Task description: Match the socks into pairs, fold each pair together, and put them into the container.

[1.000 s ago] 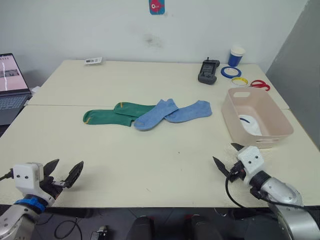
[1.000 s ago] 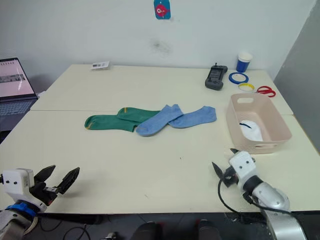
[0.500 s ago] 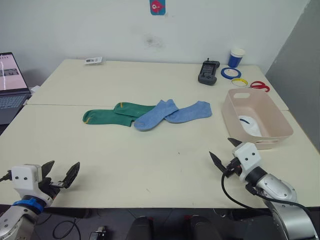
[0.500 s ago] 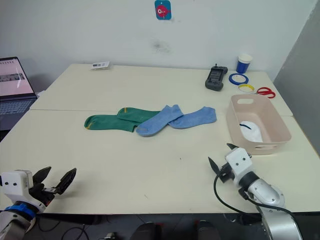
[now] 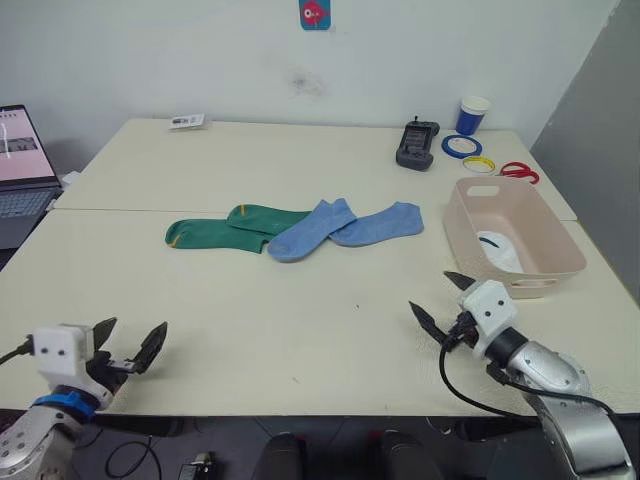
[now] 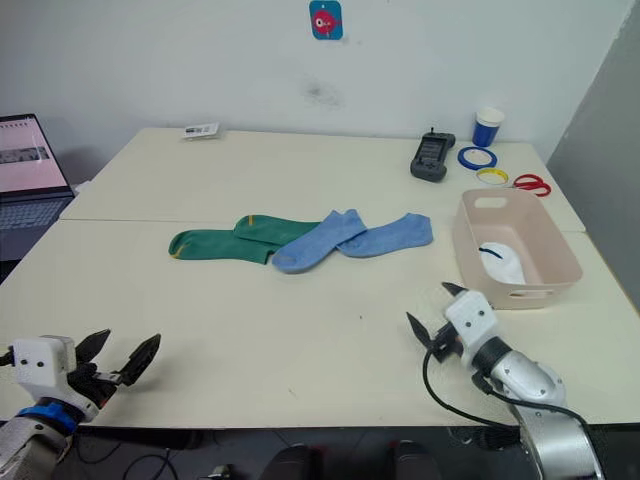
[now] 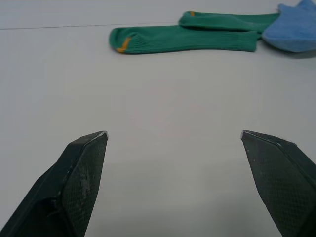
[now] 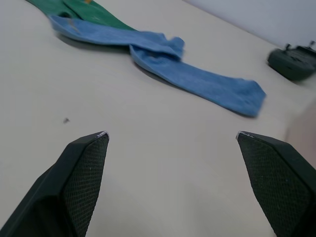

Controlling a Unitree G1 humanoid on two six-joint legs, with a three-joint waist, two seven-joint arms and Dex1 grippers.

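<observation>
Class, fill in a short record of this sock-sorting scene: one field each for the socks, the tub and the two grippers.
green socks: flat mid-table, overlapping
light blue socks: crossed, one toe over the green pair
container: on the robot's right, white sock inside
left gripper: open, above the table's near edge, holds nothing
right gripper: open, near the container, holds nothing

Laptop (image 5: 20, 180) cut by the frame edge (white socks (image 5: 500, 250) half-hidden in container (image 5: 520, 215))

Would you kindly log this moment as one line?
white pair in container | green socks, blue socks on table | left gripper, right gripper open, empty
</observation>
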